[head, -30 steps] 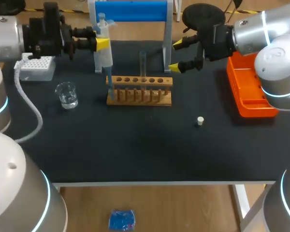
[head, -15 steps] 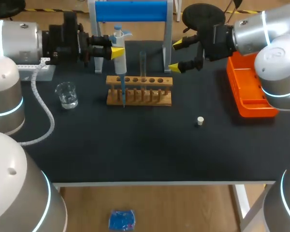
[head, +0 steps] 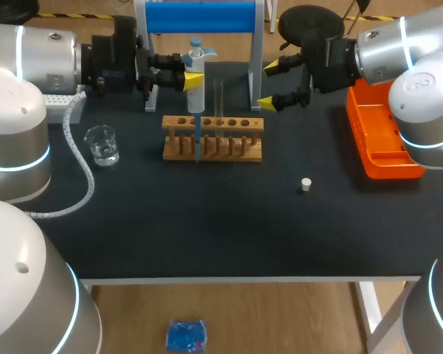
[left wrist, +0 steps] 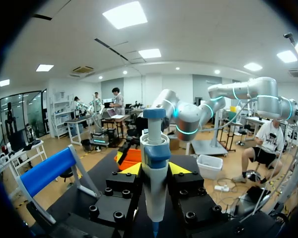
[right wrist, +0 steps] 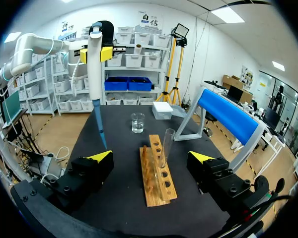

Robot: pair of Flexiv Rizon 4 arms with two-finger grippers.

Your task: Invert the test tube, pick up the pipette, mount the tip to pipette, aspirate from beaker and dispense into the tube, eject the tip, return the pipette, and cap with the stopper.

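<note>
The left fingers [head: 193, 79] were clenched on the pipette [head: 197, 70] and held it straight up over the back of the table [head: 207, 221]. Its thin blue tip pointed down by the wooden rack [head: 214, 147]. A glass tube [head: 218, 94] stood upright in the rack, just beside the pipette. The right fingers [head: 269, 104] were spread wide and held nothing. The beaker [head: 102, 144] sat off to the left. The small white stopper [head: 306, 184] lay alone between the rack and the orange tray [head: 384, 158].

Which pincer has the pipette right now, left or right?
The left pincer: it is shut on the pipette, held upright near the wooden rack. The right pincer hangs open and empty.
</note>
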